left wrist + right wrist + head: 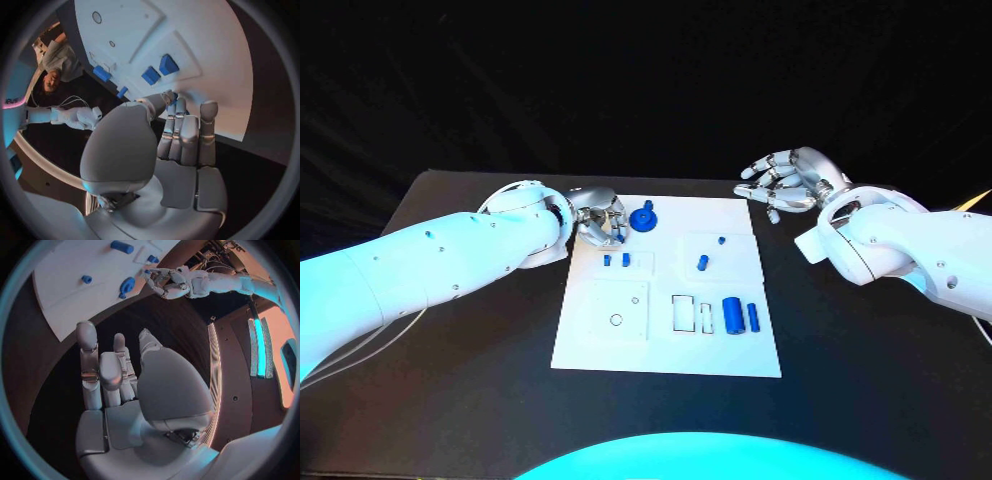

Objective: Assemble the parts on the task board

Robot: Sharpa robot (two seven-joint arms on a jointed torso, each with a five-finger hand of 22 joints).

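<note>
The flat white rectangular task board (596,345) lies in the middle of the black surface (459,400). The left hand (599,220) sits at the board's far left corner, fingers curled, just beside a round blue knob-shaped part (643,216); whether it touches or holds that part cannot be told. Two small blue pegs (616,259) stand just nearer than that hand. The right hand (788,181) hangs beyond the board's far right corner, off the board, fingers apart and holding nothing. Two blue cylinders (741,315) lie near the board's right edge. No writing can be read.
</note>
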